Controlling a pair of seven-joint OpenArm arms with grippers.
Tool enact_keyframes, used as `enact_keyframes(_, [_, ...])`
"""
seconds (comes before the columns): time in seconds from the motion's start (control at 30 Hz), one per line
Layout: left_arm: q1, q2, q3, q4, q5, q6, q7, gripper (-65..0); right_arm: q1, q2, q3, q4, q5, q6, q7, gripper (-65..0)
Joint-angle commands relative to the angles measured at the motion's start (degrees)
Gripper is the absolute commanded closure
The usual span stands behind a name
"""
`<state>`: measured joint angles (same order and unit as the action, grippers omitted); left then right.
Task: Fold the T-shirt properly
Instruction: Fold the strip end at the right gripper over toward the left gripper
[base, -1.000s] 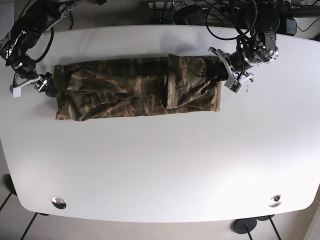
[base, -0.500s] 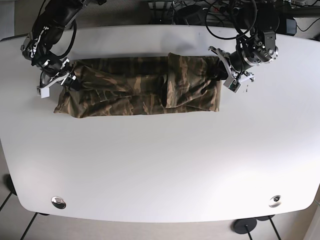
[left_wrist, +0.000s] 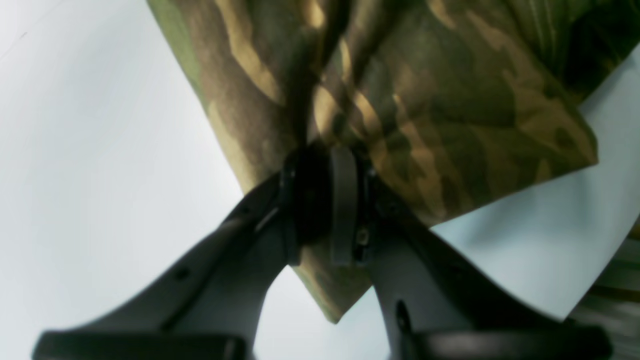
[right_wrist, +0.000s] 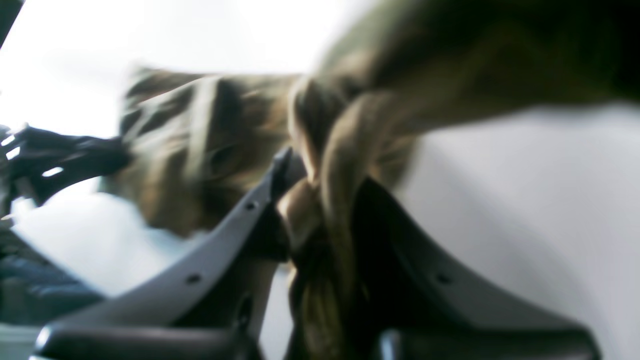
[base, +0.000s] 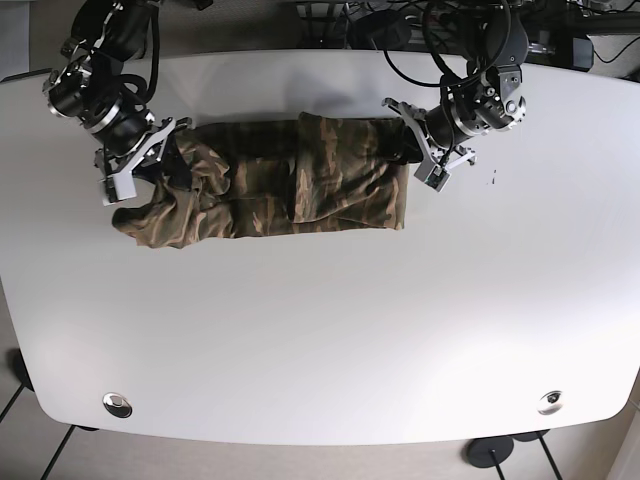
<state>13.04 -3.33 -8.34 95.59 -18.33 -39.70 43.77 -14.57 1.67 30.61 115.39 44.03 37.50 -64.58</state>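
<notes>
The camouflage T-shirt lies as a long band across the far part of the white table. My left gripper is at the shirt's right end in the base view, shut on the cloth, as the left wrist view shows. My right gripper is at the shirt's left end, shut on a bunched fold, which is lifted off the table. The shirt's left end is crumpled and rumpled under it.
Cables and dark gear lie beyond the table's far edge. Two round metal fittings sit near the table's front corners. A small dark speck lies right of the left gripper.
Both grippers have moved toward each other with the shirt's ends. The right gripper lifted its end up and to the right, and the left gripper dragged its end to the left, so the band is shorter.
</notes>
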Motion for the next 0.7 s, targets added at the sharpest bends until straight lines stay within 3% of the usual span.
enact_keyframes(0.03, [-1.1, 0.5, 0.1, 0.1, -1.0, -0.3, -0.9, -7.2, 0.2, -0.7, -2.8, 1.0, 4.4, 0.26, 1.3, -1.6])
enact_keyframes(0.13, [-1.9, 0.4, 1.4, -1.2, -1.0, -0.3, -0.9, -7.2, 0.6, -2.5, -11.3, 1.0, 6.2, 0.17, 1.6, -1.7])
enact_keyframes(0.23, [-2.5, 0.4, 1.4, -1.2, -1.0, -0.3, -0.9, -7.2, 2.5, -4.8, -15.8, -0.8, 6.0, 0.09, 1.6, -1.7])
enact_keyframes(0.3, [-2.5, 0.1, 1.3, -1.2, -1.0, -0.3, -0.9, -7.2, 3.2, -5.3, -19.0, -3.2, 5.6, -1.67, 2.0, -1.7])
enact_keyframes(0.37, [-2.5, 0.0, 1.3, -1.2, -1.0, -0.3, -0.9, -7.2, 4.6, -5.3, -22.4, -5.2, 3.3, -2.99, 4.1, -1.7])
enact_keyframes(0.53, [-2.6, 0.2, 1.2, -1.2, -1.0, -0.3, -0.9, -7.2, 5.4, -5.2, -31.6, -7.7, -2.7, -3.43, 9.9, -1.7])
enact_keyframes(0.7, [-2.7, 0.3, 1.3, -1.2, -1.0, -0.3, -0.9, -7.2, 8.7, -6.1, -35.1, -12.1, -8.7, -3.43, 11.8, -1.9])
